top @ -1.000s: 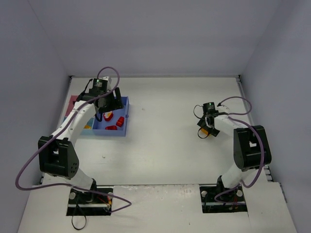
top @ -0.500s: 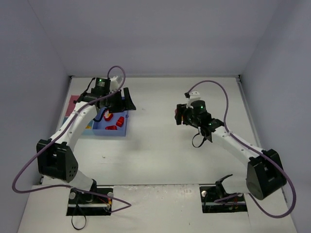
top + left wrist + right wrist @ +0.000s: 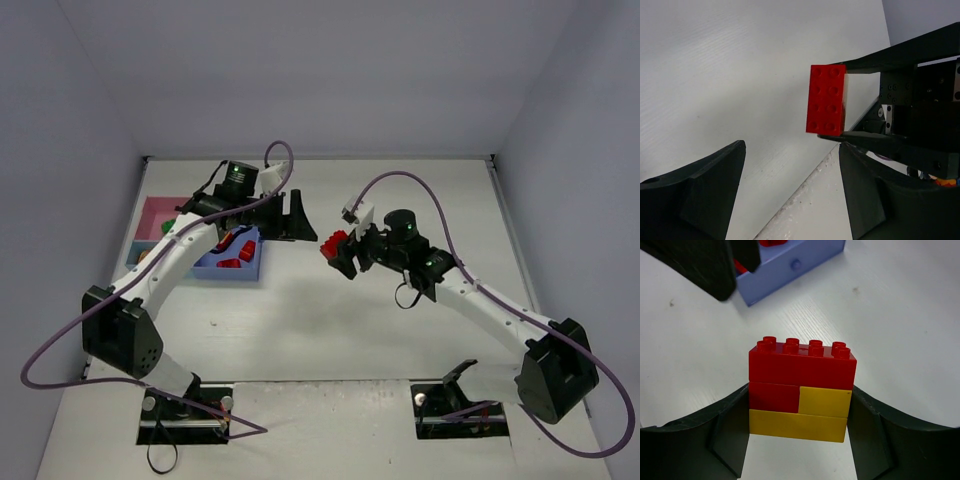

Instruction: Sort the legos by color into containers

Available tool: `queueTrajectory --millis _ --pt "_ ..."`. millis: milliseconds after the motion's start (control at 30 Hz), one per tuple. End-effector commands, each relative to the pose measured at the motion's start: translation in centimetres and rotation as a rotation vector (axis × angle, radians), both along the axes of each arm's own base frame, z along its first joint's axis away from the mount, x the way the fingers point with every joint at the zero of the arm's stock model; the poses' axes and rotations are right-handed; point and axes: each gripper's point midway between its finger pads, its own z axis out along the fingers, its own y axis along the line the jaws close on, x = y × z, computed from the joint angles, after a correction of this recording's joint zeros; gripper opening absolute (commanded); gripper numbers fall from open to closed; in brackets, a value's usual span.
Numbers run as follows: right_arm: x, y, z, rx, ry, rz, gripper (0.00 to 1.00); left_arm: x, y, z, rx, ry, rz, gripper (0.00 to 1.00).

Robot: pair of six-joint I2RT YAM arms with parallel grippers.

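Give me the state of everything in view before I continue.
lego stack: red and yellow bricks joined, unsorted, held in the air.
right gripper: shut on the lego stack.
left gripper: open, empty, facing the stack.
blue tray: holds red legos.
pink tray: contents too small to tell.

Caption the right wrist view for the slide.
Right pincer holding a red-and-yellow lego stack over the white table, blue container corner behind.

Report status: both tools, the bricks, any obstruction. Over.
Left tool open, empty. Right tool shut on red-and-yellow brick stack, held aloft. Left tool sits between stack and blue tray with red bricks.
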Motion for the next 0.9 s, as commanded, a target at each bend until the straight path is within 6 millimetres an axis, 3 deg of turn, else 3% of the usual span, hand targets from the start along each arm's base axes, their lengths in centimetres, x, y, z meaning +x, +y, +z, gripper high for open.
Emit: queueTrajectory --millis 0,233,467,633,767,833,867 --pt "0.1 2.2 4.7 0.074 -0.118 0.118 0.0 0.1 -2.3 3.6 -0.082 -0.092 -0.059 0.69" --pt "-1.2 3.5 5.1 0.073 -0.115 0.177 0.0 -0.8 -4.7 2.9 -0.096 -0.064 -0.115 0.69" --pt "-1.5 3.8 4.3 0.061 -0.104 0.189 0.0 -1.0 -5.7 2.4 -0.123 -0.019 -0.139 0.67" --pt "-1.4 3.7 4.0 0.052 -0.1 0.183 0.0 -1.2 -5.9 2.3 -0.134 -0.002 -0.148 0.34" --pt "-1.3 3.5 3.7 0.044 -0.104 0.173 0.0 -1.7 -6.3 2.6 -0.168 0.019 -0.183 0.17" --pt "-1.2 3.4 3.5 0.039 -0.103 0.168 0.0 -1.7 -6.4 2.8 -0.179 0.023 -0.186 0.13" --pt "-1.3 3.4 3.3 0.036 -0.102 0.167 0.0 -1.9 -6.5 3.0 -0.19 0.031 -0.197 0.06"
